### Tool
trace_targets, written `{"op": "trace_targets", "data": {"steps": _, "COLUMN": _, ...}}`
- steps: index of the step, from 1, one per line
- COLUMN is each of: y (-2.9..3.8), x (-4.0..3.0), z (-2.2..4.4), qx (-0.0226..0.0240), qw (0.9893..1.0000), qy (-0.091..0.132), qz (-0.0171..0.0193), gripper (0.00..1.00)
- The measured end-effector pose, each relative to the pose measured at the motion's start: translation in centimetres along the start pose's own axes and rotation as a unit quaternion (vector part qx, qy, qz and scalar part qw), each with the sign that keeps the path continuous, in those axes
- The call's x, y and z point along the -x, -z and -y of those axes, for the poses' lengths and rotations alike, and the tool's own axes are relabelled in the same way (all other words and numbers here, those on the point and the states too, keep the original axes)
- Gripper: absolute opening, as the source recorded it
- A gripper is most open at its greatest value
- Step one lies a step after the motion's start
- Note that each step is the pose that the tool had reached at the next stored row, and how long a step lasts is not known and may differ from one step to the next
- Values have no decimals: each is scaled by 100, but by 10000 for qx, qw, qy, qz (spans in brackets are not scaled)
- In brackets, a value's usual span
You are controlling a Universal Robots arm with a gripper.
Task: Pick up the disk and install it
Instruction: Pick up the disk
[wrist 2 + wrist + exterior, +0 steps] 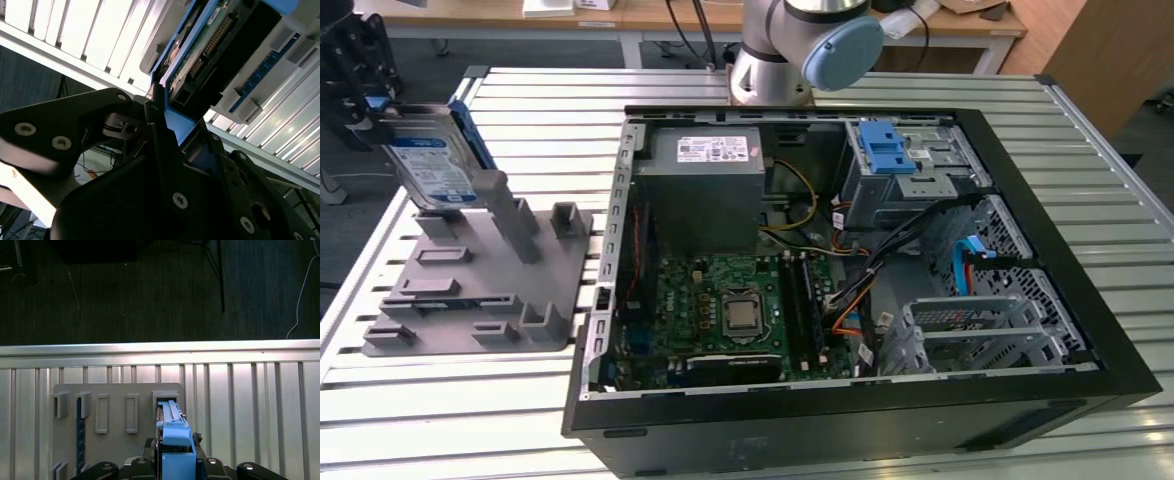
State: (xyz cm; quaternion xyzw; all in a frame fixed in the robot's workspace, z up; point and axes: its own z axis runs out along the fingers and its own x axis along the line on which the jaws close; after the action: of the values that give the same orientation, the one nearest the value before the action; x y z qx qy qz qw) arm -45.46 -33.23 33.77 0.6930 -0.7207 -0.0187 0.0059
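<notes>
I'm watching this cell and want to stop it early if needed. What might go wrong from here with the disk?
The pincer holds the disk by one blue-framed edge, so it may tilt or slip. Its lower end is close to the posts of the grey fixture and might catch there. Inside the computer case, loose cables run beside the drive cages and might snag it.

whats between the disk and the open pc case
In the exterior view, between the disk and the pc case sits the grey holder with its upright posts, on the slatted table.
</notes>
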Motion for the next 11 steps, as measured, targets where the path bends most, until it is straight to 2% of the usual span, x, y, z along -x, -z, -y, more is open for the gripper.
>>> {"op": "trace_targets", "data": {"steps": 11, "y": 66, "x": 1, "z": -2, "qx": 1, "qw": 10000, "qy": 0, "qz": 0, "gripper": 36}}
